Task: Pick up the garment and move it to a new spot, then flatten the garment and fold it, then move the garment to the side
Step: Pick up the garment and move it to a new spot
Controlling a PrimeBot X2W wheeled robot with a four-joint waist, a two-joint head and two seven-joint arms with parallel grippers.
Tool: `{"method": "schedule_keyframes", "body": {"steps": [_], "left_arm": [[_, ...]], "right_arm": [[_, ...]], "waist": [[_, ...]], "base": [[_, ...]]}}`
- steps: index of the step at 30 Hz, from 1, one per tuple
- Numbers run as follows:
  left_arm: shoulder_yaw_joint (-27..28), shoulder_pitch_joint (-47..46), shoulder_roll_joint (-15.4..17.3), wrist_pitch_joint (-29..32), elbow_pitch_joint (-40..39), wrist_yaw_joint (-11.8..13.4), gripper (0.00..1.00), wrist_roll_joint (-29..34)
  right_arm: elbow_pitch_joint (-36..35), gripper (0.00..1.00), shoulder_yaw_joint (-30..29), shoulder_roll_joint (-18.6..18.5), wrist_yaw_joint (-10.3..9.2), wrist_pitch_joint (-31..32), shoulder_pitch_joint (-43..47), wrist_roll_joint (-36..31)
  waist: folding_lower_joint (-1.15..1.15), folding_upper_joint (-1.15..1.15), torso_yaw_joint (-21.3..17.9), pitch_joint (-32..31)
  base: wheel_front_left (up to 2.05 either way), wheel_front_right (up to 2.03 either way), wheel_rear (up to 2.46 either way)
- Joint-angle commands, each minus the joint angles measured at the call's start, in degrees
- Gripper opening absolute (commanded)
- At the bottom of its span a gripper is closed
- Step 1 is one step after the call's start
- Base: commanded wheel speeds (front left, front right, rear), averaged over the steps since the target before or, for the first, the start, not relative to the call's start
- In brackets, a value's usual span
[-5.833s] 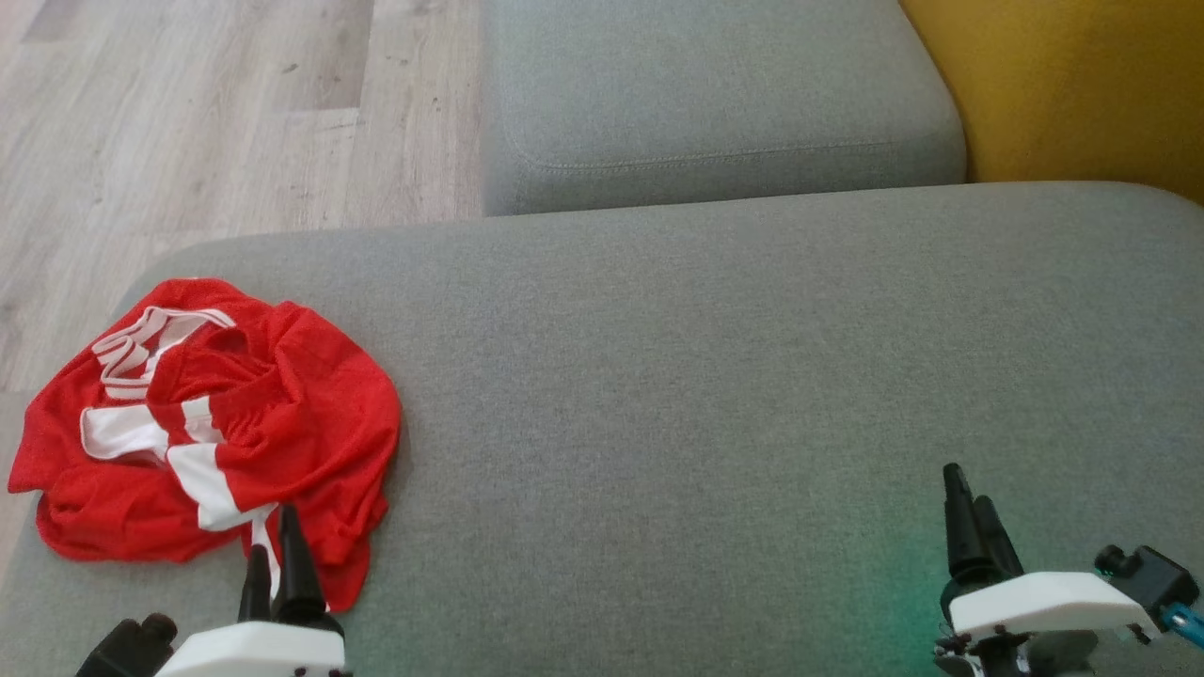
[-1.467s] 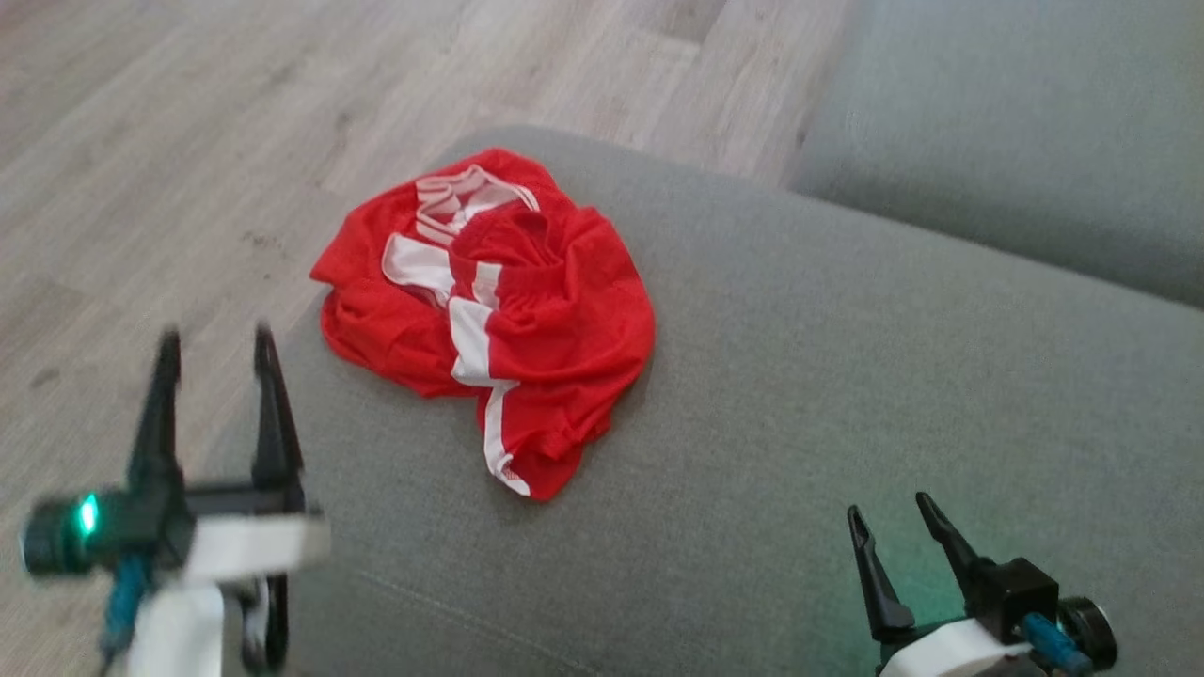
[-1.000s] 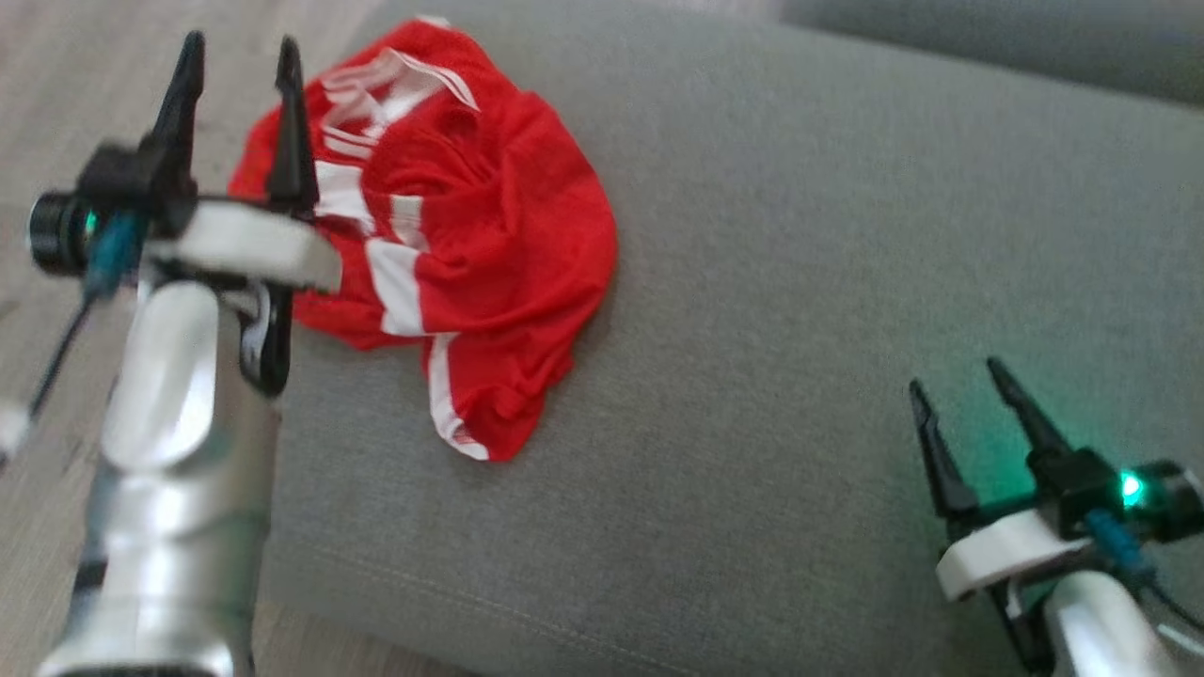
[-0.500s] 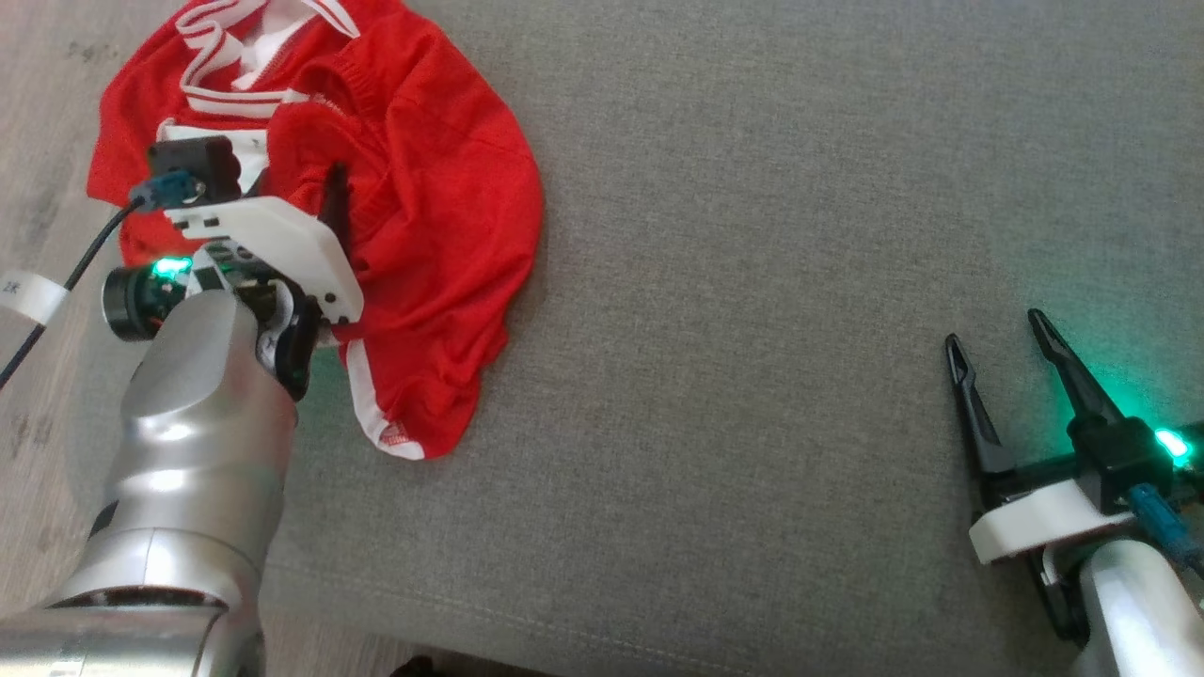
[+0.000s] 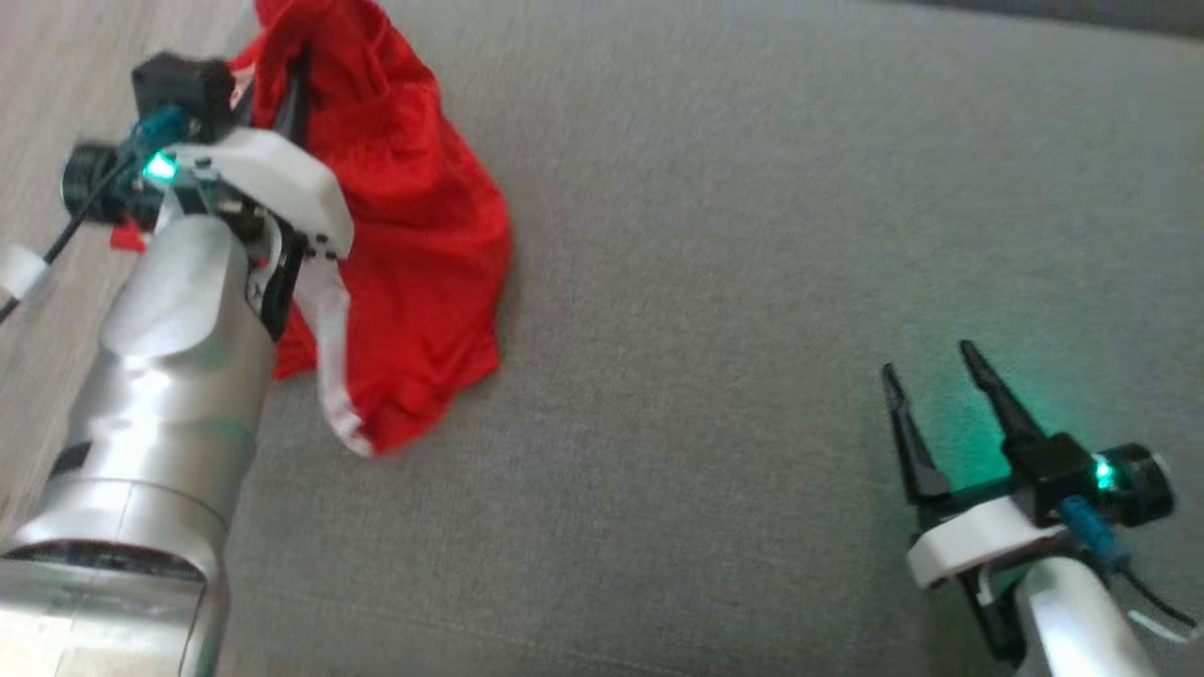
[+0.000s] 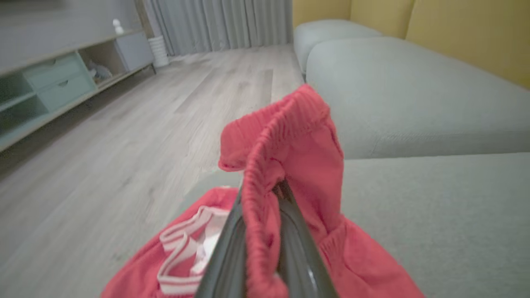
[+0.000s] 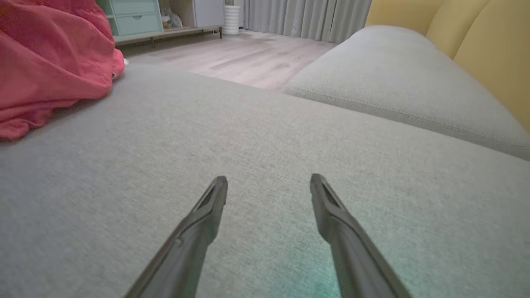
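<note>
Garment (image 5: pixel 414 235), red with white trim, hangs partly lifted at the left edge of the sofa cushion (image 5: pixel 752 282), its elastic band pinched in the left end effector (image 6: pixel 263 194). The right end effector (image 5: pixel 926 360) hovers spread and empty. Best to lift until the hem clears, then carry it toward the cushion's middle without dragging.

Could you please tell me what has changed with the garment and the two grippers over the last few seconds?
The left gripper reached out to the red garment, shut on its elastic edge and has begun lifting that part off the sofa, while the rest still lies there. The right gripper stayed open and empty above the sofa.
</note>
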Motion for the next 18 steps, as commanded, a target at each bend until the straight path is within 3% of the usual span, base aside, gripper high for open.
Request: {"method": "schedule_keyframes", "body": {"steps": [1,7,12,18], "left_arm": [[-1.1,-4.2,3.1,-1.0,-3.3,0.1,0.0,0.4],[-9.2,-7.7,4.0,0.1,-9.9,0.1,0.0,-2.2],[-15.0,-10.6,5.0,1.4,-16.9,0.1,0.0,-5.7],[-16.6,-13.5,4.0,1.4,-21.3,0.1,0.0,-10.4]], "right_arm": [[-1.0,1.0,1.8,0.9,0.42,-0.4,0.3,0.8],[-0.1,1.0,3.4,3.5,0.42,-0.4,1.8,2.2],[-0.2,1.0,4.0,4.4,0.42,-0.4,2.5,3.1],[-0.3,1.0,3.8,4.8,0.42,-0.4,2.6,3.9]], "waist": [[0.0,0.0,-3.7,-6.1],[0.0,0.0,-11.6,-13.2],[0.0,0.0,-19.8,-15.3],[0.0,0.0,-27.6,-15.6]], "base": [[0.0,0.0,0.0],[0.0,0.0,0.0],[0.0,0.0,0.0],[0.0,0.0,0.0]]}}
